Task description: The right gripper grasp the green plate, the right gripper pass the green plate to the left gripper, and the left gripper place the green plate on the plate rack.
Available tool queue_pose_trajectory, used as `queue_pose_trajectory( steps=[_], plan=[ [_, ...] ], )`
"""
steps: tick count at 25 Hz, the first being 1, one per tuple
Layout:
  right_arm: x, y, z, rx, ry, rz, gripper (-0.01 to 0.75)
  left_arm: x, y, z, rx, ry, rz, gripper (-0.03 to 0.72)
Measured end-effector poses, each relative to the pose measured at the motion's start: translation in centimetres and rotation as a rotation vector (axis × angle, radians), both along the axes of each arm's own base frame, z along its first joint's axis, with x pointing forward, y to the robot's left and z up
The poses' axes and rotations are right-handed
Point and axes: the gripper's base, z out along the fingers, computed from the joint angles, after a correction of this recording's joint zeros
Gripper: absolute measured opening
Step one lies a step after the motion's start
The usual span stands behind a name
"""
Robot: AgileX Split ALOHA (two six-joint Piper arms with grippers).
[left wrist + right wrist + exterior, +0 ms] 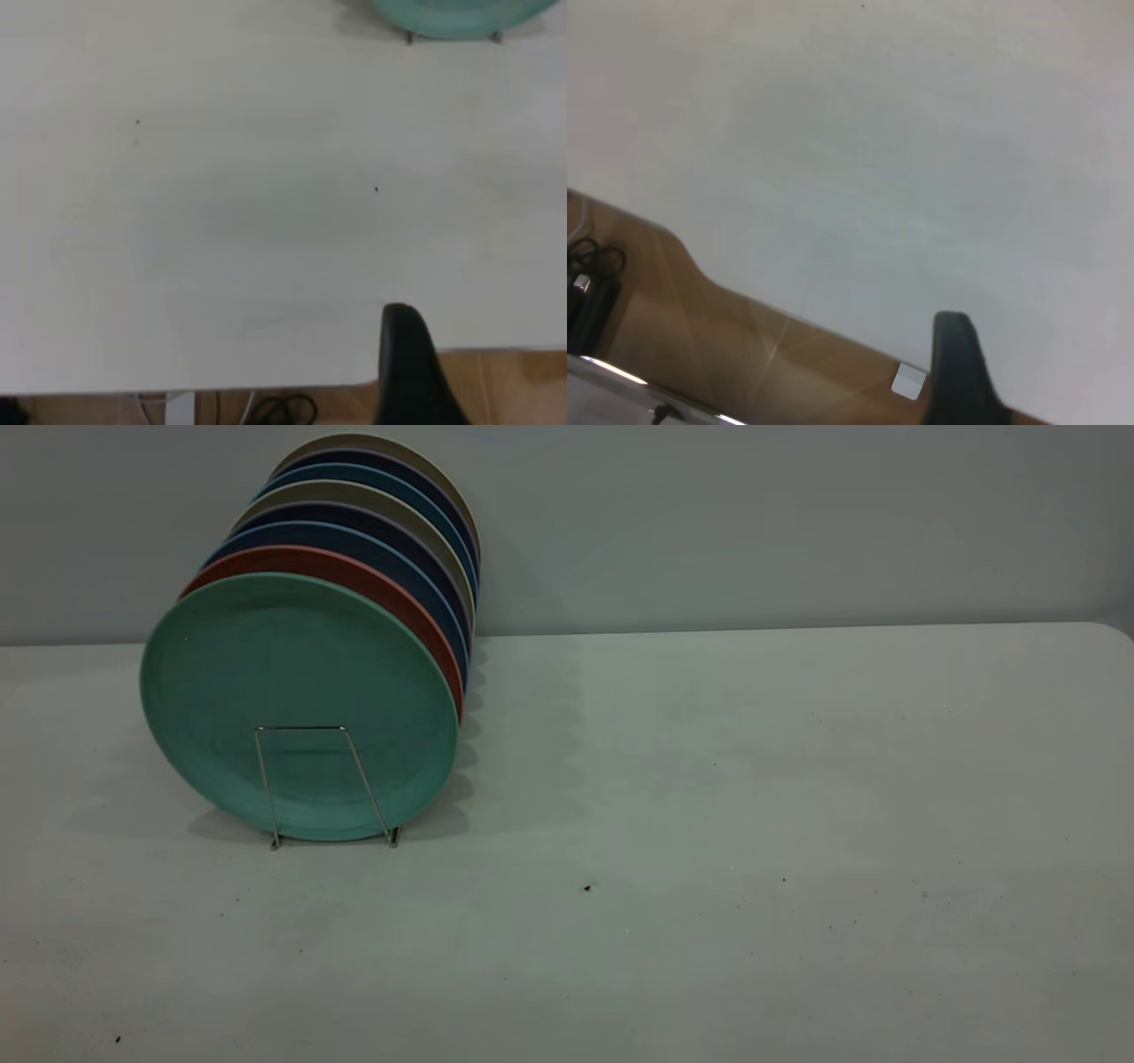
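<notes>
Both arms were pulled back at the table edge. I saw only one dark finger of the left gripper [409, 367] and one of the right gripper [957, 372], so I couldn't tell how wide either was, and neither held anything. The green plate [297, 691] stood upright at the front of the plate rack [328, 788], matte mint, low rim. I figured it was stiff, light and a bit slick, best pinched at the top rim.

The green plate [292, 691] is round, soft mint green, with a low rim. It stands up on its edge at the left of the exterior view, a little above the middle. Its flat face looks toward the camera. It is the front plate in a row, and it touches the red plate just behind it.

The plate rack [310, 784] is thin silver wire. One loop stands in front of the plate's lower half. Its two small feet rest on the table. The left wrist view shows the plate's bottom edge [461, 18] at the top right.
</notes>
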Motion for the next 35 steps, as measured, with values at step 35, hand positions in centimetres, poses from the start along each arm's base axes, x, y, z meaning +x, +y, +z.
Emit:
queue_pose_trajectory(
  steps=[35],
  plan=[
    [-3.7,0.1,0.2,0.028,-0.250,0.038,0.494,-1.3,-0.1,-0.1,-0.001,-0.086,0.125,0.448]
  ],
)
